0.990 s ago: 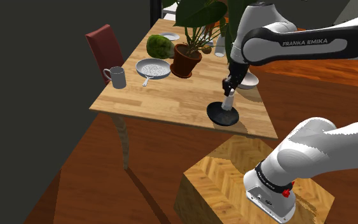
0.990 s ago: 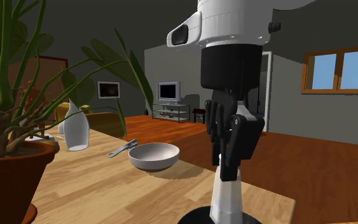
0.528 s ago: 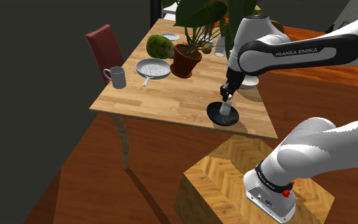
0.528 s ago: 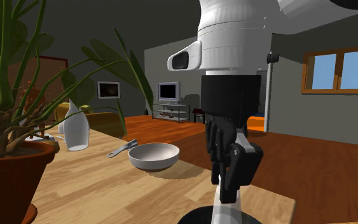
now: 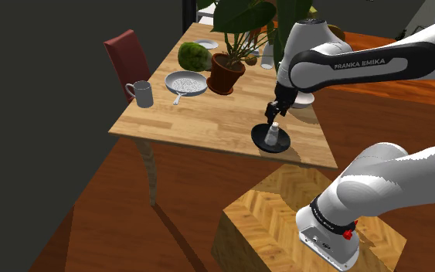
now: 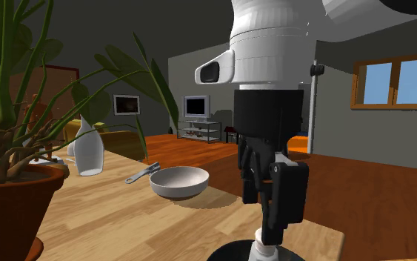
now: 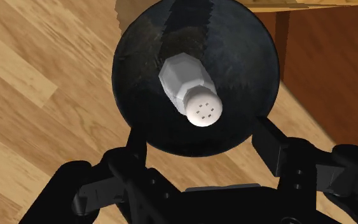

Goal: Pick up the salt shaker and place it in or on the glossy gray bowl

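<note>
The white salt shaker [image 7: 190, 95] stands a little tilted inside the glossy, very dark bowl [image 7: 152, 57], near its middle. My gripper [image 7: 203, 149] hangs just above it, open: the black fingers [image 7: 269, 143] stand apart on either side of the shaker's cap and touch nothing. In the shoulder view the bowl [image 5: 282, 144] sits near the table's front edge, close to the stand, with the shaker [image 5: 273, 134] in it and the gripper [image 5: 273, 117] right over it. In the second exterior view the gripper [image 6: 267, 233] is above the shaker [image 6: 261, 250] and the bowl's rim [image 6: 225, 253].
On the wooden table [image 5: 200, 116] are a grey mug [image 5: 141, 93], a grey pan [image 5: 186, 83], a potted plant [image 5: 226, 73], a green ball [image 5: 193, 56] and a white bowl [image 5: 304, 98] behind the arm. A red chair [image 5: 128, 56] stands at the far side. The stand [image 5: 285, 209] is just below the table's edge.
The gripper came down with the shaker into the dark bowl, then opened and let it go. The shaker now stands free in the bowl and the fingers have not risen yet.
</note>
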{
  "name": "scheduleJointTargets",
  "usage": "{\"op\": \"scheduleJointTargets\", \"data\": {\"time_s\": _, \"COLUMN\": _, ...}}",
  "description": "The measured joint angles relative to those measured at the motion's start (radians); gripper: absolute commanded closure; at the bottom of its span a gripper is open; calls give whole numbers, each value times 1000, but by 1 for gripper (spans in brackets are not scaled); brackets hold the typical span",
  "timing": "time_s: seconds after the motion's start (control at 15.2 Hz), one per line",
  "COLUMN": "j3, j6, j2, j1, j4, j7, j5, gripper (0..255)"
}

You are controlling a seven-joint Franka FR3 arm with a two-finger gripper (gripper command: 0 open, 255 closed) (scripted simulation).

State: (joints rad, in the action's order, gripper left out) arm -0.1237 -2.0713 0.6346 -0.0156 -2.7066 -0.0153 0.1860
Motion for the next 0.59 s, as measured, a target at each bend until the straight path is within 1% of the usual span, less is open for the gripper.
{"op": "scheduleJointTargets", "data": {"time_s": 0.26, "j3": 0, "j6": 0, "j2": 0, "j1": 0, "j4": 0, "j7": 0, "j5": 0, "gripper": 0}}
{"op": "scheduleJointTargets", "data": {"time_s": 0.59, "j3": 15, "j6": 127, "j2": 40, "j1": -8, "j4": 88, "j7": -5, "j5": -17, "gripper": 0}}
